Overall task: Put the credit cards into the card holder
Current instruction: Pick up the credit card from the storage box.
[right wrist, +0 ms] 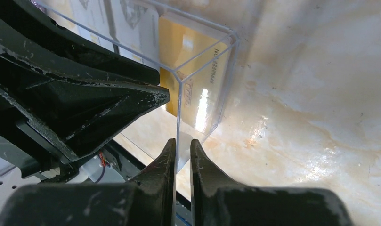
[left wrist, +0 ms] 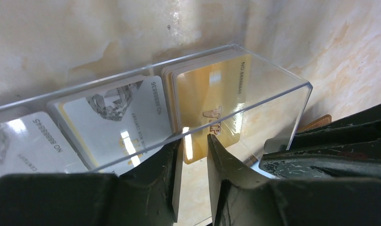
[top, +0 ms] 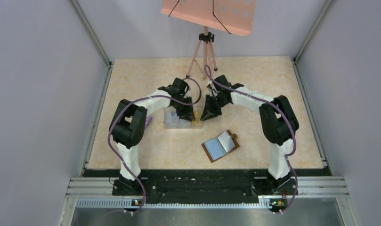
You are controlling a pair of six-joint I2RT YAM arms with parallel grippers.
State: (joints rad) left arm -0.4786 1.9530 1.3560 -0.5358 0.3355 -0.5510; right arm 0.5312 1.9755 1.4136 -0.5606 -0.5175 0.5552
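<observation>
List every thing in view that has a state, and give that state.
card holder: open, lying flat on the table, apart from the box.
clear box: open-topped, cards lying flat in its compartments.
orange-yellow cards: in the box's end compartment, not taken out.
whitish cards: in the other two compartments.
left gripper: open narrowly at the box's rim by the orange-yellow cards.
right gripper: apparently shut on the clear box's end wall.
</observation>
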